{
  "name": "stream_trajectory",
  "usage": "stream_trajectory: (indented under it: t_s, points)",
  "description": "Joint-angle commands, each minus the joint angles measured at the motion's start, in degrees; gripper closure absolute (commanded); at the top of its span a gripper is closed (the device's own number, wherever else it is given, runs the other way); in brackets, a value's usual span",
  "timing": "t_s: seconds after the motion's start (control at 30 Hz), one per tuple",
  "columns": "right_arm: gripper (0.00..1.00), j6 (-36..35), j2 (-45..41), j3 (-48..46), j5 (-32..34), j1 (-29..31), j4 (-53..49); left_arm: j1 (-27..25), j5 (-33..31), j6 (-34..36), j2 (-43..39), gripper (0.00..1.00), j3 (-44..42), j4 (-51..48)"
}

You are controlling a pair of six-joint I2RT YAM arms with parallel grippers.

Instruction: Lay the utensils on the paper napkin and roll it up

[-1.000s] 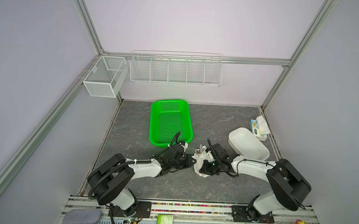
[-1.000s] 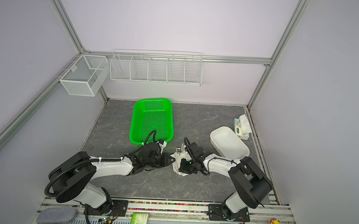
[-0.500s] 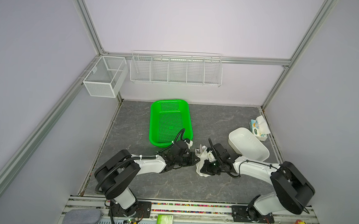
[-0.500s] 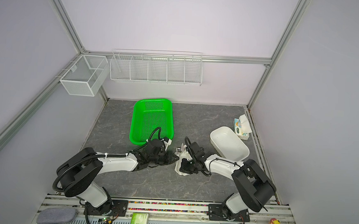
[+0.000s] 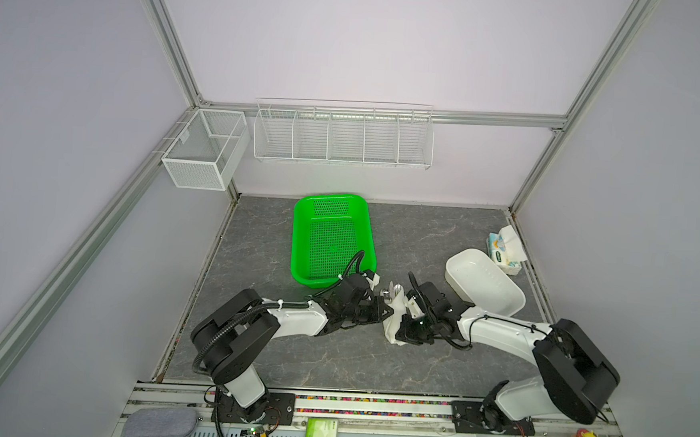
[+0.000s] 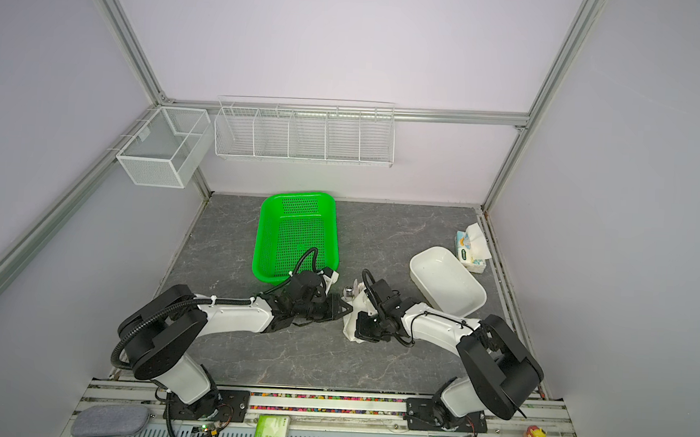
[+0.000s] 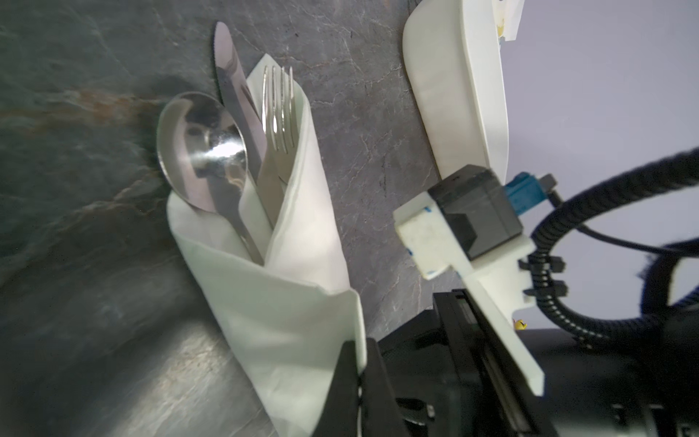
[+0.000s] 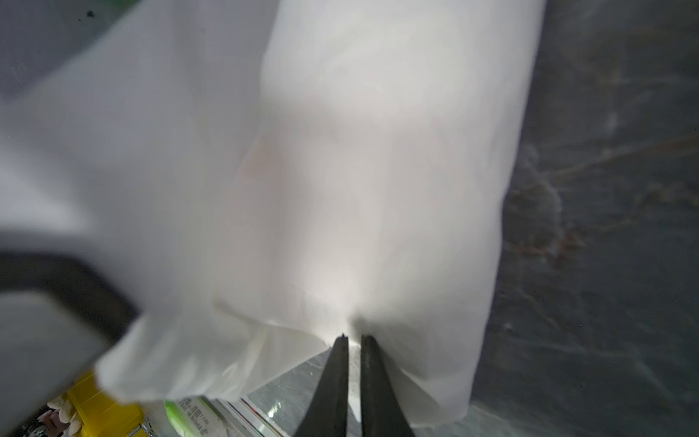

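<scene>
Jaws of the left gripper (image 7: 361,353) stand closed, pinching a folded edge of the paper napkin (image 7: 287,302). Those of the right gripper (image 8: 352,340) are drawn almost together on a thin fold of the same sheet, seen close and blurred in the right wrist view. The napkin lies on the grey stone-patterned tabletop (image 5: 255,243) between the two grippers. It is near the closest corner of the green mesh basket (image 5: 330,235) and apart from the white oval tub (image 5: 484,284) and the blue-and-white tissue pack (image 5: 502,254). In the left wrist view the sheet is wrapped as a loose cone around the utensils (image 7: 246,151). Spoon (image 7: 200,151), knife (image 7: 227,64) and fork (image 7: 279,106) lie side by side, heads protruding from the open end, handles hidden inside the paper. Placement therefore appears complete, and the step in hand is judged to be the rolling itself, well advanced, with an outer flap not yet laid flat. The next move calls for both grippers to turn the held edges over the bundle together. Light tension is needed so that the thin paper does not tear and the handles do not slide out. Release should follow only once the flap rests against the roll, or the wrap is likely to spring open.
</scene>
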Motion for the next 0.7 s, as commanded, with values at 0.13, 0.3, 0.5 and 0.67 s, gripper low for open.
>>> stream_trajectory:
  t_s: [0.13,0.3,0.5,0.67]
  points:
    - [0.89,0.4,1.6,-1.7,0.3,0.1,0.8,-1.0,1.8,-0.7,2.7,1.0,3.8,2.6]
    - [0.89,0.6,1.3,-2.6,0.2,0.1,2.1,-1.0,2.5,-1.6,5.2,1.0,5.5,3.9]
    - [0.89,0.9,0.6,-3.5,-0.9,0.0,4.4,-1.2,3.4,-2.8,7.8,1.0,6.7,6.3]
    - [0.88,1.1,-1.9,-3.7,-1.4,-0.1,4.6,-1.3,3.4,-3.7,9.2,1.0,6.7,7.8]
